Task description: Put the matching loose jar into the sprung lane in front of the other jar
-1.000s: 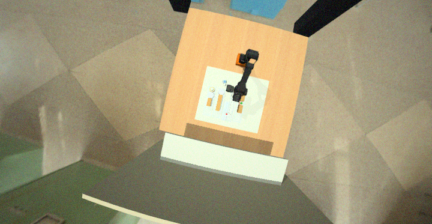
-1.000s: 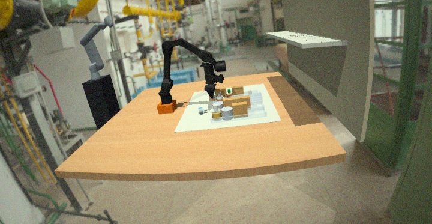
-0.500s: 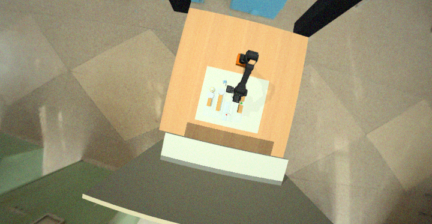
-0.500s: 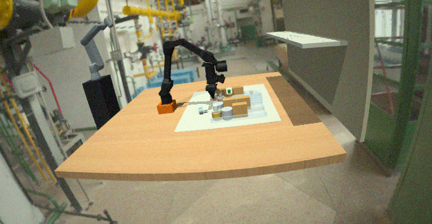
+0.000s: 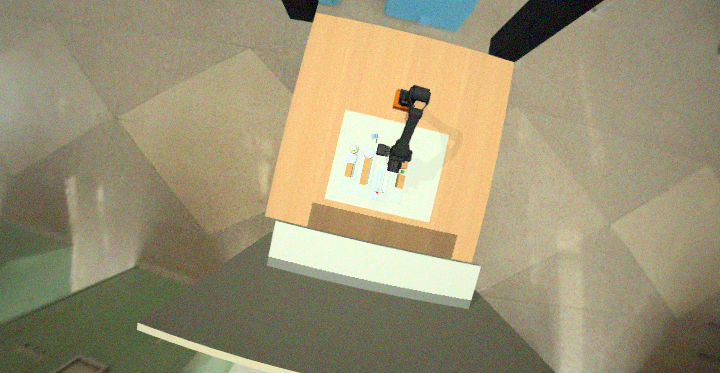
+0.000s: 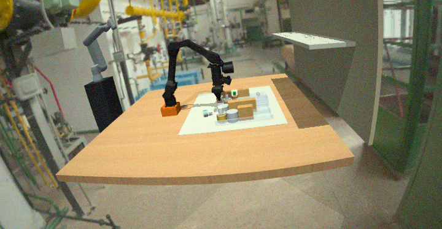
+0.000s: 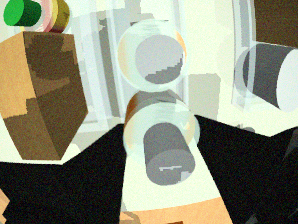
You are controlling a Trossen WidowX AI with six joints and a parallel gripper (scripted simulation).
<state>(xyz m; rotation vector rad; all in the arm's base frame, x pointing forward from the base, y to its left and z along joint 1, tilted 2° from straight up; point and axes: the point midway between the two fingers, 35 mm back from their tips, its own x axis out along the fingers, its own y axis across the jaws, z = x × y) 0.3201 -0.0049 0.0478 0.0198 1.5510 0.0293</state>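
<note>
My gripper (image 5: pixel 394 169) (image 6: pixel 218 99) (image 7: pixel 158 125) points down at the robot-side end of the lanes. It is shut on a clear jar (image 7: pixel 132 140) with a grey knob lid, upright in the wrist view. Just beyond it in that view, a similar clear jar with a round grey lid (image 7: pixel 157 55) stands in the sprung lane (image 7: pixel 116 65), lined up with the held one. The two overlap in the picture, and I cannot tell whether they touch. The held jar's base, the low front stop and the pusher plate are hidden or too unclear to make out.
A brown block (image 7: pixel 55 85) and a green-capped jar (image 7: pixel 22 12) (image 6: pixel 234 93) stand left in the wrist view. A dark cylinder with a pale end (image 7: pixel 270 75) is at right. A yellowish jar (image 5: pixel 353 148) (image 6: pixel 221 118) and a small blue-white item (image 5: pixel 374 136) (image 6: pixel 205 113) are near the lanes.
</note>
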